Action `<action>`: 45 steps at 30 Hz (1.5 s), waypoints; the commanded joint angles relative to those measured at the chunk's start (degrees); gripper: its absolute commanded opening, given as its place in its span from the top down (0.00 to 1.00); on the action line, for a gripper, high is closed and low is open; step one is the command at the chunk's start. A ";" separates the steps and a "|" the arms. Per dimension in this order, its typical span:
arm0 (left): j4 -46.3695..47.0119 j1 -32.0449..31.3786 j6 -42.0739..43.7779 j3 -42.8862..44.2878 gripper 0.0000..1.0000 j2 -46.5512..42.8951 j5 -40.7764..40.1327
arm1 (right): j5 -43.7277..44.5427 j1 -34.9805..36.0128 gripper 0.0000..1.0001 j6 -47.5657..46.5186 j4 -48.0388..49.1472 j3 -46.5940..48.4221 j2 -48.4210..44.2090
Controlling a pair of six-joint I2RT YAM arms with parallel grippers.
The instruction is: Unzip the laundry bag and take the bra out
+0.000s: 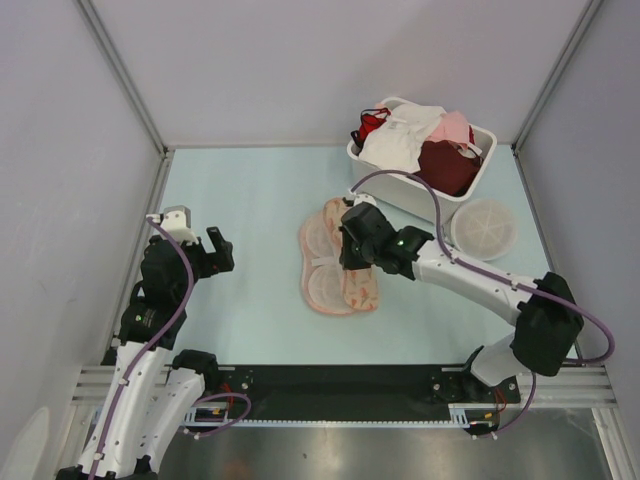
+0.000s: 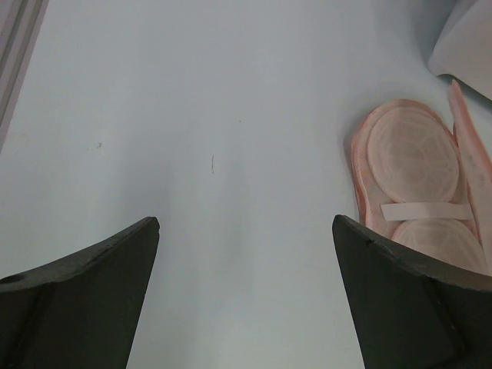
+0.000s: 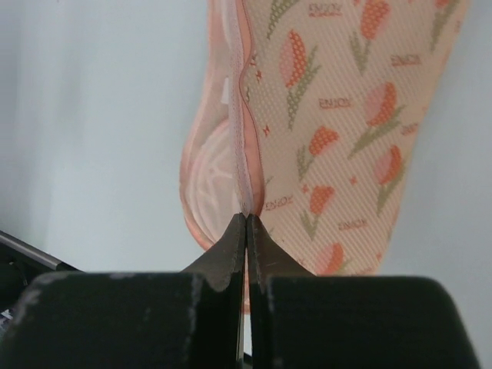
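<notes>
The laundry bag [image 1: 335,268] lies unzipped in the middle of the table, its pink mesh inner half [image 2: 415,154] flat and its tulip-printed half [image 3: 338,115] raised on edge. My right gripper [image 1: 347,250] is over it, and its jaws [image 3: 246,217] are shut on the bag's pink zipper edge. My left gripper [image 1: 222,250] hovers open to the left of the bag with only bare table between its fingers [image 2: 246,221]. A soft white bra [image 1: 402,138] lies on top of the pile in the bin; a white strap shows inside the bag.
A white bin [image 1: 398,190] at the back right holds a red bra [image 1: 372,122], a pink garment [image 1: 455,128] and a dark red one [image 1: 447,165]. A round white mesh disc [image 1: 484,228] lies beside the bin. Grey walls enclose the table.
</notes>
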 commanded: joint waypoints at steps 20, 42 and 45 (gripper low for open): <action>1.99 0.47 1.24 -0.15 0.00 0.27 2.26 | -11.41 3.63 0.92 1.00 13.54 6.47 17.61; 1.90 0.47 1.32 -0.15 0.01 0.19 1.91 | -2.09 0.40 0.02 -6.57 16.79 -8.80 3.48; 1.98 0.47 1.32 -0.15 0.00 0.10 1.73 | -1.13 -3.38 0.02 -6.21 16.27 -14.52 -2.76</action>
